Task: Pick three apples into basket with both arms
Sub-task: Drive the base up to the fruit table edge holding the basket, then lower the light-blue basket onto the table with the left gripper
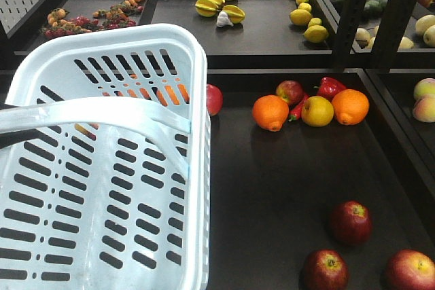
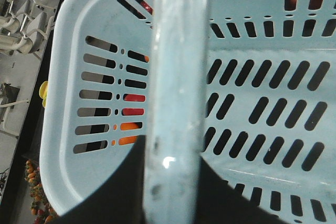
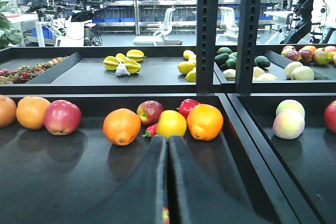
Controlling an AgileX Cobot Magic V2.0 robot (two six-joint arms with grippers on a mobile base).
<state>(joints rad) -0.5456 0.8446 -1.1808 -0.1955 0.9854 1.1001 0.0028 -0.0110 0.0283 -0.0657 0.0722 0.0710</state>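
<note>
The pale blue basket fills the left of the front view, raised and tilted over the dark tray. My left gripper is shut on its swing handle, a dark finger on each side. Three red apples lie at the tray's near right corner. Another apple sits in the fruit cluster at the back, and one lies beside the basket's far corner. My right gripper is shut with nothing in it, low over the tray, pointing at that cluster.
The back cluster holds oranges, a yellow fruit and a red pepper. Black upright posts stand between trays. The rear trays hold starfruit and lemons. The raised tray wall runs along the right.
</note>
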